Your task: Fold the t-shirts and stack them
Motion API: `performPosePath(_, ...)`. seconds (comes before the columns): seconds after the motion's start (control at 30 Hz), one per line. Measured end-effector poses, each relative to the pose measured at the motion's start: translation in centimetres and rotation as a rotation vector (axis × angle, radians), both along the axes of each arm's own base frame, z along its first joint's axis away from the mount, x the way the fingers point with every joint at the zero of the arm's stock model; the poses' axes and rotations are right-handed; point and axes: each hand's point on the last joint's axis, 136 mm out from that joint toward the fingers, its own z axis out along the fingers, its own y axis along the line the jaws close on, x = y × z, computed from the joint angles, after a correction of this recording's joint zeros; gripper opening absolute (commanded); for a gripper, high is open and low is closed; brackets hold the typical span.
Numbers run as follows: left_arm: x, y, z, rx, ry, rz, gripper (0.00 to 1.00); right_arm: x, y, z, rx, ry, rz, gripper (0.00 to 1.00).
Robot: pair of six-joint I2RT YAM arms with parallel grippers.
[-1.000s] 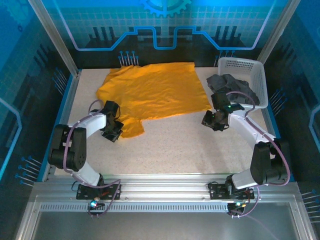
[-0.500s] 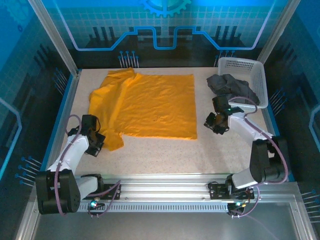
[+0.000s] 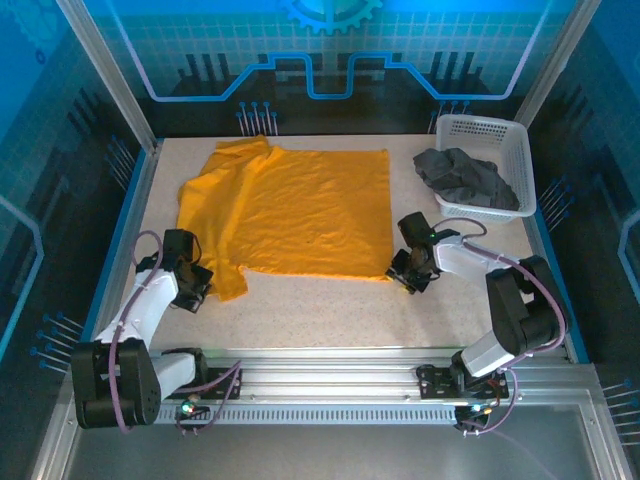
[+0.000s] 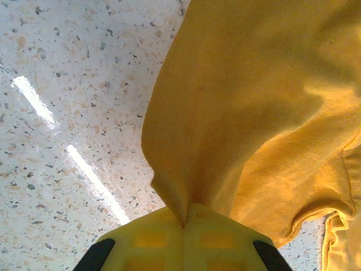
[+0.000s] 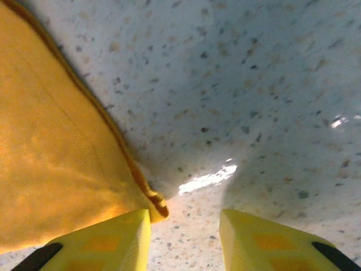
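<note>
Pinching the near-left corner of the soft, light, bright orange-yellow fabric t-shirt (image 3: pixel 290 210), spread on the speckled table (image 3: pixel 320 310), in the clamped left gripper (image 3: pixel 195 290); poising the right gripper (image 3: pixel 403 272), jaws parted, at the near-right hem corner, probably the best hold.

A white plastic lattice basket (image 3: pixel 478 121) stands at the far right corner of the pale speckled worktop (image 3: pixel 320 315), which has a ribbed aluminium rail (image 3: pixel 330 385) along its near edge and a blue patterned backdrop (image 3: pixel 330 40) behind.
</note>
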Motion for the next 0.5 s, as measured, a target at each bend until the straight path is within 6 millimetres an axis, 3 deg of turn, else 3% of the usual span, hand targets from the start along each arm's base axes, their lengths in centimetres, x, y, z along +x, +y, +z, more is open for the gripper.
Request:
performPosePath(0.3, 0.0, -0.1, 0.0, 0.003, 0.001, -0.021, 0.0, 0.8, 0.5, -0.1, 0.006, -0.001, 0.004, 0.35)
performPosePath(0.5, 0.0, -0.1, 0.0, 0.003, 0.0, -0.022, 0.0, 0.9, 0.9, -0.6, -0.004, 0.018, 0.022, 0.24)
